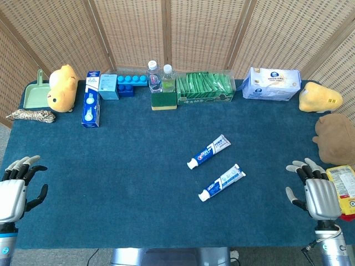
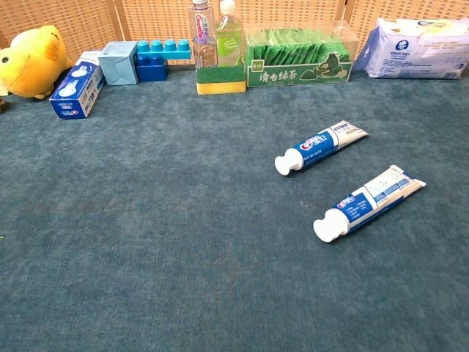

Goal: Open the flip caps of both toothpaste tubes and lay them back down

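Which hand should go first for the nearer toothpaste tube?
Right, probably. The nearer toothpaste tube lies right of the table's centre, closer to the right hand than the left hand. Both hands are open and empty, with the two toothpaste tubes between.

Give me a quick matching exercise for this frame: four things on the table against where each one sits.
Things:
1. green plastic dustpan
2. white tissue pack
3. brown plush toy
4. coiled rope

Places:
A. right edge, in front of the yellow plush
B. back right
C. back left corner
D. left edge, in front of the dustpan

Pairs: 1-C, 2-B, 3-A, 4-D
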`<state>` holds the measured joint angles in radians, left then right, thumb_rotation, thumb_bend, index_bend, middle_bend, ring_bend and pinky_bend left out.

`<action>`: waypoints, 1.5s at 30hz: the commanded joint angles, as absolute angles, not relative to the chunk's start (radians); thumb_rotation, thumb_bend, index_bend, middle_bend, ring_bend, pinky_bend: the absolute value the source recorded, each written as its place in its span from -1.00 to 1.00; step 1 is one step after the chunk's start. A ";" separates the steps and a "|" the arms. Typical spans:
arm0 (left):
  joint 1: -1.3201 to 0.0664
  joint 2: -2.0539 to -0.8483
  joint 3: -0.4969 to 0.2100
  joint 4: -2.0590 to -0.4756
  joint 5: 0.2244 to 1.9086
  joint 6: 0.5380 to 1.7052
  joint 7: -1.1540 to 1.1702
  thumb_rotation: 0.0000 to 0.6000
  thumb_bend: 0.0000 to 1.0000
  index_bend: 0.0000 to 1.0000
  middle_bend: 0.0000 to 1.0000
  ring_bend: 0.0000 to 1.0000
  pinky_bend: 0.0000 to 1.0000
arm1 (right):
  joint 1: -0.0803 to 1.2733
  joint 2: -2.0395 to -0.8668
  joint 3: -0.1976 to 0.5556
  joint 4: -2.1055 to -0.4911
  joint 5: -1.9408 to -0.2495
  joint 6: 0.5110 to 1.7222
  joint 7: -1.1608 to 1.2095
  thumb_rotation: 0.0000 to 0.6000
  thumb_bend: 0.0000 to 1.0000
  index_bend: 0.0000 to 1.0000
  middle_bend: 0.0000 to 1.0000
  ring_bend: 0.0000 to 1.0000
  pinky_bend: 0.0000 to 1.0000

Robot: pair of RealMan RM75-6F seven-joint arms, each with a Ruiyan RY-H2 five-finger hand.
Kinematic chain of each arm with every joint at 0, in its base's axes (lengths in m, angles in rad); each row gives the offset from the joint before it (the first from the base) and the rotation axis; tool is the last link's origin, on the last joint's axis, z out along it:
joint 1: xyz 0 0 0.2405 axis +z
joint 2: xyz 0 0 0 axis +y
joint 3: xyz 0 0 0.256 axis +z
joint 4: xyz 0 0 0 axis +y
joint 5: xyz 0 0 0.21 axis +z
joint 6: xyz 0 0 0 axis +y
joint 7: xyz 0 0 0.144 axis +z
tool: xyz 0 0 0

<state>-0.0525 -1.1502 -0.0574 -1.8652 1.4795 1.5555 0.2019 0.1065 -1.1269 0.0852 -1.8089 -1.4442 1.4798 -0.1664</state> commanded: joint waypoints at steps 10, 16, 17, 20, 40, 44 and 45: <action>-0.056 -1.142 -0.064 -1.877 1.487 1.559 0.211 1.00 -0.26 -0.38 -0.63 -0.74 -0.75 | 0.110 -1.122 0.083 -1.800 -1.450 1.465 -0.141 1.00 -0.31 -0.40 -0.48 -0.78 -0.62; -0.059 -1.128 -0.069 -1.885 1.482 1.554 0.201 1.00 -0.26 -0.38 -0.63 -0.74 -0.75 | 0.124 -1.114 0.081 -1.810 -1.459 1.439 -0.131 1.00 -0.31 -0.41 -0.48 -0.79 -0.62; -0.059 -1.125 -0.070 -1.887 1.481 1.554 0.197 1.00 -0.26 -0.38 -0.63 -0.74 -0.76 | 0.127 -1.112 0.081 -1.811 -1.461 1.432 -0.128 1.00 -0.31 -0.41 -0.48 -0.79 -0.62; -0.059 -1.116 -0.071 -1.888 1.478 1.552 0.194 1.00 -0.26 -0.38 -0.63 -0.74 -0.76 | 0.145 -1.102 0.077 -1.818 -1.472 1.400 -0.123 1.00 -0.30 -0.43 -0.49 -0.80 -0.62; -0.101 -1.081 -0.098 -1.910 1.437 1.496 0.201 1.00 -0.26 -0.38 -0.65 -0.75 -0.76 | 0.526 -1.054 0.112 -1.871 -1.419 0.814 -0.008 0.23 0.10 -0.56 -0.59 -0.89 -0.66; -0.103 -1.079 -0.098 -1.910 1.431 1.493 0.205 1.00 -0.26 -0.38 -0.66 -0.75 -0.76 | 0.590 -1.080 0.122 -1.851 -1.341 0.730 -0.048 0.06 0.07 -0.53 -0.57 -0.89 -0.66; -0.103 -1.078 -0.098 -1.909 1.429 1.493 0.205 1.00 -0.26 -0.38 -0.66 -0.75 -0.76 | 0.603 -1.087 0.123 -1.844 -1.324 0.716 -0.061 0.04 0.07 -0.53 -0.57 -0.89 -0.66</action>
<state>-0.1027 -1.0784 -0.0978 -1.9093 1.4287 1.4933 0.2049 0.5651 -1.0666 0.1140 -1.8599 -1.3648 0.7557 -0.0333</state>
